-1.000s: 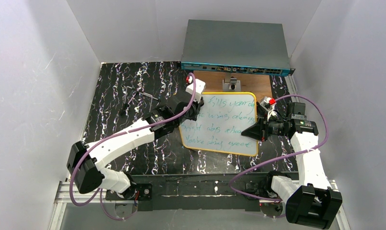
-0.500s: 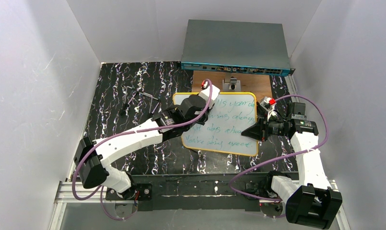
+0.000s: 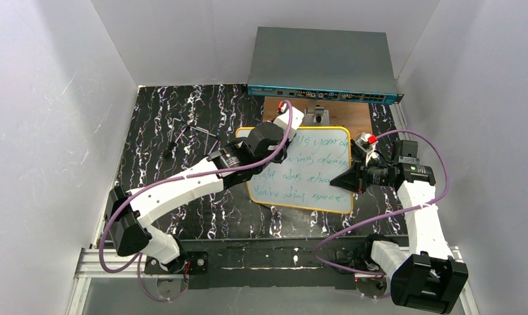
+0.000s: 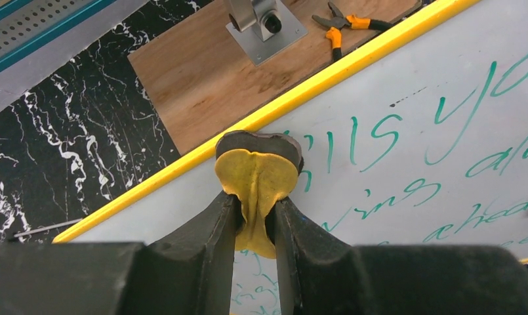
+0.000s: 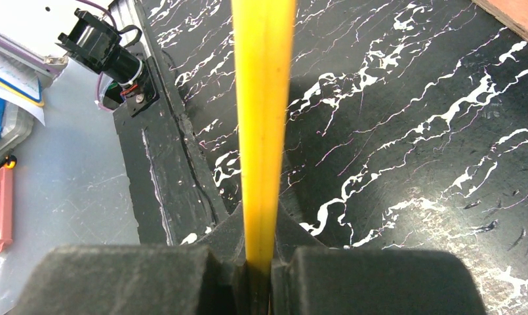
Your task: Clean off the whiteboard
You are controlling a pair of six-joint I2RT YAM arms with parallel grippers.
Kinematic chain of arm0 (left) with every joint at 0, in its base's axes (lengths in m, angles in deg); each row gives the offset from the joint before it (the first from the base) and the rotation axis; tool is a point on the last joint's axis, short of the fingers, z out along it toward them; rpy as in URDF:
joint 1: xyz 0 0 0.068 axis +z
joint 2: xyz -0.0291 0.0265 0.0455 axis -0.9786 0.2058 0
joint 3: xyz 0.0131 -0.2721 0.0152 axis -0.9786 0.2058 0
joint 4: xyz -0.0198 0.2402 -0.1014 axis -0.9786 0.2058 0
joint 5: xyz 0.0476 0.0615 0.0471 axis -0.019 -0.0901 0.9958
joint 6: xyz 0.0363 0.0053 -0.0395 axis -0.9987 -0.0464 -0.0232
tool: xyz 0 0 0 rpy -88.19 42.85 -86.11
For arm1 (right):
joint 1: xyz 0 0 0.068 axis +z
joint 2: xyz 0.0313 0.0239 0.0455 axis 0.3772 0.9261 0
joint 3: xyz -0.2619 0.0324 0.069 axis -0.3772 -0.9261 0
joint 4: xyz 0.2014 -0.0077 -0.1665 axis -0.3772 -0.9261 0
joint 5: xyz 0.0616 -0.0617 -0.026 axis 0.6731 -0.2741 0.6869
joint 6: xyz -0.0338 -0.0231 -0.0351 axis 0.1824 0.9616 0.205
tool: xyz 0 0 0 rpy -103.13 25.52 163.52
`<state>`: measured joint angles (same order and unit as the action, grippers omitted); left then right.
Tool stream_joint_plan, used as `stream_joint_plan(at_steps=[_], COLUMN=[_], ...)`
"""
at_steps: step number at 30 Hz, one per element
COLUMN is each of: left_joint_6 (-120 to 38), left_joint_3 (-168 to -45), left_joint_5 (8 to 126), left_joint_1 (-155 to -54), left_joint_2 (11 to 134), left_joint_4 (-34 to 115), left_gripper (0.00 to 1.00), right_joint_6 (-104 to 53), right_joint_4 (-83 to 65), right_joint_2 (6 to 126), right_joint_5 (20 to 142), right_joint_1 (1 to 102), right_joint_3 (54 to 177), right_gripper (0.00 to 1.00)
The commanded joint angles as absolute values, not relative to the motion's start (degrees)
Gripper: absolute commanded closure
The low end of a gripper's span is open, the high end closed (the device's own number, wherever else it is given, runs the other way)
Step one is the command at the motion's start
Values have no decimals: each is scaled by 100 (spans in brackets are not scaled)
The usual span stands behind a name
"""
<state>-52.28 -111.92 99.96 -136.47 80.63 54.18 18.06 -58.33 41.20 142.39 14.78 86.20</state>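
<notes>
Top external: yellow-rimmed whiteboard [image 3: 308, 176] bears green handwritten lines.

You face a smooth, glossy whiteboard [image 4: 405, 164], a matt wood-grain board [image 4: 195, 79] and a black marble-patterned table [image 4: 51, 144].

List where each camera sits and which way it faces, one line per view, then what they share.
Top external: fixed above and behind the bases, looking down on the table; left arm and right arm both show, meeting at the whiteboard.
Left wrist: on the left arm, looking past the left gripper, shut on a yellow pad, at the whiteboard's writing.
Right wrist: on the right arm, looking along the whiteboard's yellow rim, clamped in the right gripper.
Shared: all three show the whiteboard.
</notes>
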Motion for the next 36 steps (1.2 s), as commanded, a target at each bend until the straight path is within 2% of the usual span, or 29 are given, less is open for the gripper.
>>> stream_joint_plan(at_steps=[1, 12, 27, 33, 36], left_joint_6=[-5053, -4550, -5013, -4996, -4996], left_joint_3=[-10873, -9836, -11447, -11498, -11279], left_joint_5=[9853, 9489, 9995, 9819, 9352], left_joint_1=[-13581, -13771, -13581, -13405, -13402], left_joint_2=[7895, 7629, 8158, 8041, 7951], left_joint_4=[5181, 5113, 5540, 5559, 5517], left_gripper=[100, 100, 100, 100, 100], right_joint_6=[2281, 2287, 2294, 2312, 2315], right_joint_4=[-5873, -5882, -5893, -5907, -5917], right_joint_2=[3986, 3976, 3926, 3907, 3905], right_joint_5=[14463, 14468, 14494, 14491, 14492], right_joint_1=[1606, 1589, 1559, 1548, 1550], right_joint_3=[8676, 8668, 8676, 8676, 8677], right_gripper=[99, 99, 99, 99, 99])
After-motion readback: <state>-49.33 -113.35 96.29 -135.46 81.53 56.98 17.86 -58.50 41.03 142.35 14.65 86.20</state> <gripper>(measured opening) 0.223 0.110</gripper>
